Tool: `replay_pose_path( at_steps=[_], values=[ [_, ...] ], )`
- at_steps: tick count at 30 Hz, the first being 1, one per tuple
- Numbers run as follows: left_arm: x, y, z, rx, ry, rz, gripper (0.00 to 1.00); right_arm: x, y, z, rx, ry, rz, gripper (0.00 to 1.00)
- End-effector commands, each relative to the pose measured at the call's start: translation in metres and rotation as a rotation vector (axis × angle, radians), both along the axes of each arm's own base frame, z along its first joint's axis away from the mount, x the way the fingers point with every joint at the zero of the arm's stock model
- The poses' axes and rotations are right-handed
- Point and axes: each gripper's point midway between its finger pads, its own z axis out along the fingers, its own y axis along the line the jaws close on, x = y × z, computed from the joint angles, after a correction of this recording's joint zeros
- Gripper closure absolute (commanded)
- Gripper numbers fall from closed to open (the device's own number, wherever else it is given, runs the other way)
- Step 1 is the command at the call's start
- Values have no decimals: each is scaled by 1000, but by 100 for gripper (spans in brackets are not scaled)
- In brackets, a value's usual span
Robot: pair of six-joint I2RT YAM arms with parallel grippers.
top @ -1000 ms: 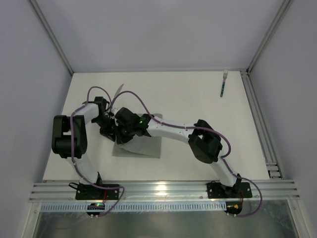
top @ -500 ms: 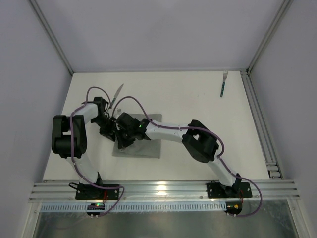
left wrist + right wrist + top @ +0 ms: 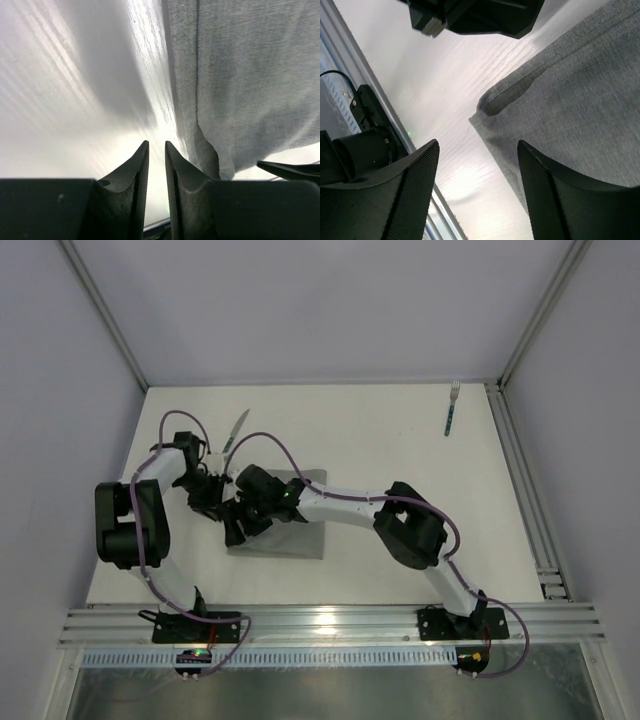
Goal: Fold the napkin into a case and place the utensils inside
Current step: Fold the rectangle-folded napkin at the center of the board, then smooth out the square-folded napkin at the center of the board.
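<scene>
The napkin [image 3: 295, 538] lies folded into a grey rectangle left of the table's middle. My left gripper [image 3: 214, 508] hangs at its left edge; in the left wrist view the gripper [image 3: 156, 145] stands open by a narrow gap with only table between its fingers, the napkin [image 3: 250, 75] just to its right. My right gripper [image 3: 238, 530] is wide open over the napkin's near-left corner [image 3: 485, 117], holding nothing. The knife [image 3: 236, 428] lies behind the left arm. Far off at the back right lies the fork [image 3: 452, 410].
An aluminium rail [image 3: 320, 625] runs along the near edge and another [image 3: 525, 490] along the right side. White walls close the table in at the back and sides. The left arm's black wrist [image 3: 475, 15] hangs close above the right gripper.
Both grippers were shut at the napkin's left side and have opened, the right one wide. The left arm's elbow has swung a little to the left.
</scene>
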Motion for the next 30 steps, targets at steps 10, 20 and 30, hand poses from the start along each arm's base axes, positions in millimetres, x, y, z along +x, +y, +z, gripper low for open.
replay_pose_path(
  at_steps=[10, 20, 30],
  values=[
    [-20, -14, 73, -6, -141, -142, 58, 32, -113, 78, 81, -93, -213, 46],
    [-42, -59, 47, 24, -93, -324, 55, 9, -165, 5, -74, -31, -227, 60],
    [-64, -36, 8, 147, 66, -381, 83, -13, -186, -45, -150, 85, -270, 85]
  ],
)
